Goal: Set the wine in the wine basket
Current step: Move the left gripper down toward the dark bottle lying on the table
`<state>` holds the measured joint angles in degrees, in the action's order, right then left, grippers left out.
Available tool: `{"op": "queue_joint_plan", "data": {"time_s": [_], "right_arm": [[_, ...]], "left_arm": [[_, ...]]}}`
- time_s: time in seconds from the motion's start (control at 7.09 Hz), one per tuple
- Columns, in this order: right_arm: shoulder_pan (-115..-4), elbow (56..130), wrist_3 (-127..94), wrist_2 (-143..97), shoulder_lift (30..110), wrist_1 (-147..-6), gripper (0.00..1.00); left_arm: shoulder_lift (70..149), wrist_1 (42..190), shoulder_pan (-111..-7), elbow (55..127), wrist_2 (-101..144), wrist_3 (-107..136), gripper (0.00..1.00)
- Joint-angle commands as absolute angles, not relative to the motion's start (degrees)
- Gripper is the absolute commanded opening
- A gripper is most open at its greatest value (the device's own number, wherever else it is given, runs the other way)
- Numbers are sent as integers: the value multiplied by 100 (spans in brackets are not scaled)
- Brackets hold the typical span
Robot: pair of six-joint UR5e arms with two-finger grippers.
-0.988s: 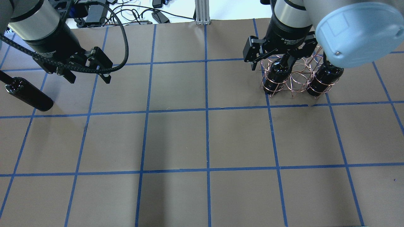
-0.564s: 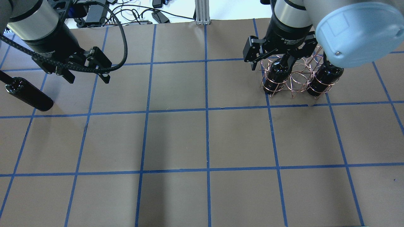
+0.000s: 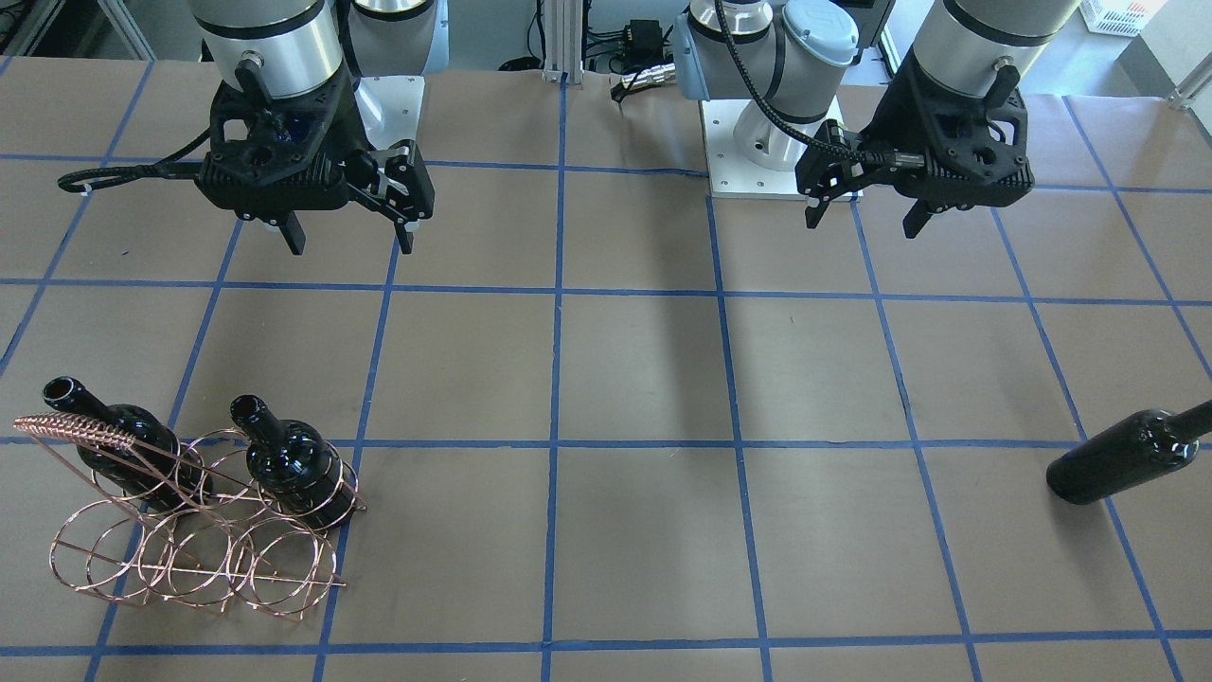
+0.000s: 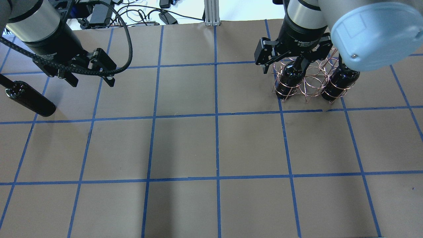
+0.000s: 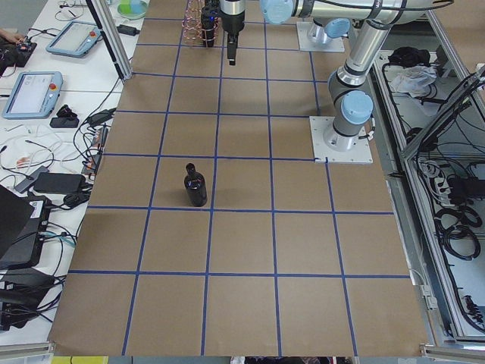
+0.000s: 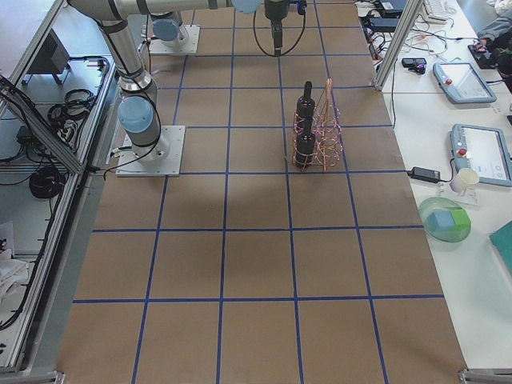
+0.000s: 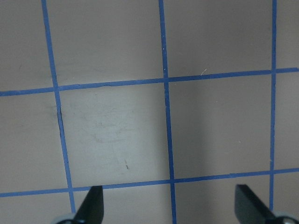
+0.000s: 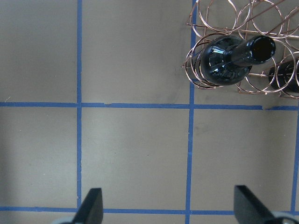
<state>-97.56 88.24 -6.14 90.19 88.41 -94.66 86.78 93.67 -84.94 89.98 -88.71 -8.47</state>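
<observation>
Overhead exterior, item one: wine, glossy black glass, unlabelled
Location: you will find it standing alone on the table at the robot's far left, well apart from the wine basket on the right side
Orientation: upright, long axis vertical, neck uppermost
Handling, as judged: heavy, rigid, slick, breakable, and top-heavy enough to tip if you nudge it high. Take it round the neck below the lip, fingers level
Left gripper: jaws spread, empty, well away from the wine, not touching
Right gripper: jaws spread, empty
Basket contents: two bottles; the loop between them looks free
</observation>
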Motion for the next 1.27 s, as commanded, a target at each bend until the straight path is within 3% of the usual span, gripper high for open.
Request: {"op": "queue_joint_plan", "data": {"time_s": [0.0, 1.13], "right_arm": [[-9756, 8824, -615, 9018, 8842, -9466, 100], [-9756, 8824, -615, 9018, 8842, -9466, 100]], "left_arm": [[8692, 9378, -8420, 9000, -8877, -861, 100], [9069, 9308, -6621, 8307, -9325, -2485, 100]]}}
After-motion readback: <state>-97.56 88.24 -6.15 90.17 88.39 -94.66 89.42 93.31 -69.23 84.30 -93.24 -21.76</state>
